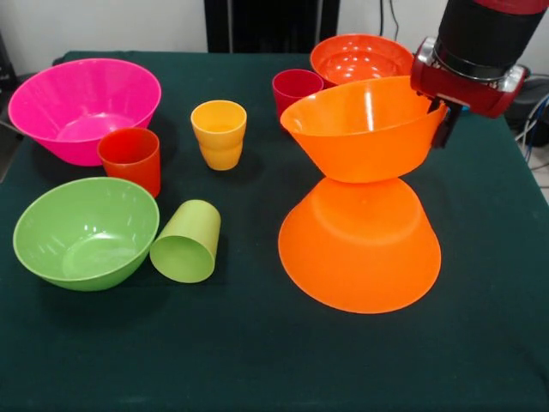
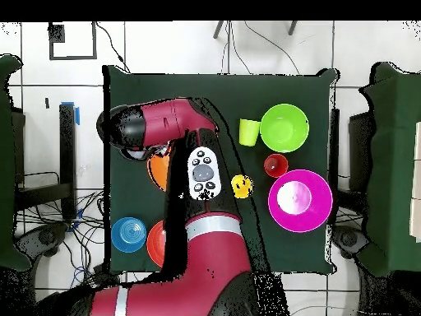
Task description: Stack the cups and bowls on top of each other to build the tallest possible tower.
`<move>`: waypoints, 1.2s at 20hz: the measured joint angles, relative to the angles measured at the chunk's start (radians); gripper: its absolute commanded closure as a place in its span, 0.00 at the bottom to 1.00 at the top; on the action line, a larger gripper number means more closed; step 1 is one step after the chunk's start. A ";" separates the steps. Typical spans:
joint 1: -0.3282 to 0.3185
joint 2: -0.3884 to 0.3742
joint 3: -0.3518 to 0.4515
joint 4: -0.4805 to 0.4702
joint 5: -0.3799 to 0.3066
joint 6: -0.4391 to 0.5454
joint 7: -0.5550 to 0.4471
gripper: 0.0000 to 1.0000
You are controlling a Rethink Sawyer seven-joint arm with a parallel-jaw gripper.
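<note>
Two large orange bowls form a pile at the right. The lower one (image 1: 360,249) lies upside down. The upper one (image 1: 364,129) stands upright on it, tilted slightly up to the right. My gripper (image 1: 443,120) is shut on its right rim, with one black finger (image 1: 447,127) outside the wall. The pink bowl (image 1: 81,107), red-orange cup (image 1: 130,159), yellow-orange cup (image 1: 220,133), magenta-red cup (image 1: 297,88), round red-orange bowl (image 1: 360,58) and green bowl (image 1: 86,232) stand apart. The green cup (image 1: 187,242) lies on its side. The blue bowl (image 2: 129,234) shows fully only from overhead.
The dark green table (image 1: 257,360) has its front strip bare. From overhead my arm (image 2: 201,173) covers the table's middle and most of the orange pile (image 2: 158,169). The pink bowl (image 2: 300,200) and green bowl (image 2: 284,127) sit on the other side.
</note>
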 measured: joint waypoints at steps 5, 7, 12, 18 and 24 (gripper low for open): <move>-0.027 0.013 0.020 -0.004 -0.023 0.000 -0.031 1.00; -0.037 0.013 0.029 -0.004 -0.030 0.001 -0.049 1.00; -0.055 0.015 0.044 -0.010 -0.040 0.021 -0.085 1.00; -0.059 0.019 0.052 -0.036 -0.045 0.061 -0.115 1.00; -0.058 0.021 0.053 -0.062 -0.047 0.088 -0.123 1.00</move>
